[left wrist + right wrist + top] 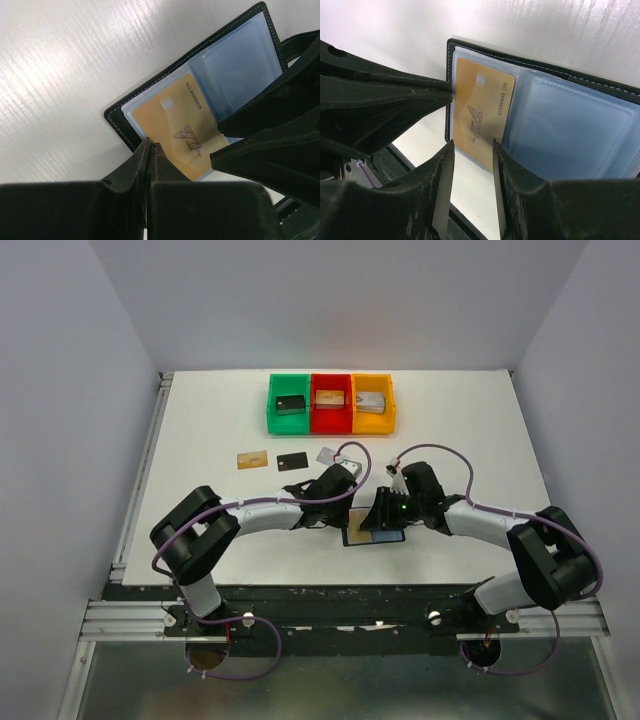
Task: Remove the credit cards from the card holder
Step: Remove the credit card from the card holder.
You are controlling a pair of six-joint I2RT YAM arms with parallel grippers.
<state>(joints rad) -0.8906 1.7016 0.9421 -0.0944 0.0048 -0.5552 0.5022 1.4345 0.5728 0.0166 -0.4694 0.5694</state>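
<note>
The right gripper (471,150) is partly open with a narrow gap between its fingers. The near short end of a gold card (479,112) lies in that gap, but I cannot tell whether the pads touch the card's edges. The gold card, printed with VIP and a number, sits in a clear pocket of the card holder (572,130). The holder lies spread open and flat on the white table (470,440), right under both grippers. A bluish glossy pocket lies just to the right of the card as the right wrist sees it. Coming in from the opposite side, the left gripper (150,146) has its fingers drawn together to a thin slit. Its tips rest at the holder's stitched black edge, midway along the short side just beside the gold card, and it does not show whether anything is nipped between them. The two grippers' fingertips are near each other over that same half of the holder. Beyond the left gripper, three loose cards lie in a row on the table: a silver-grey card (329,454) nearest it, then a black card (292,461), then a tan-gold card (251,458) furthest to its left. Further out, well apart from both grippers, a green bin (272,412), a red bin (331,419) and an orange bin (389,412) stand side by side and touching. Each holds one blocky item.
</note>
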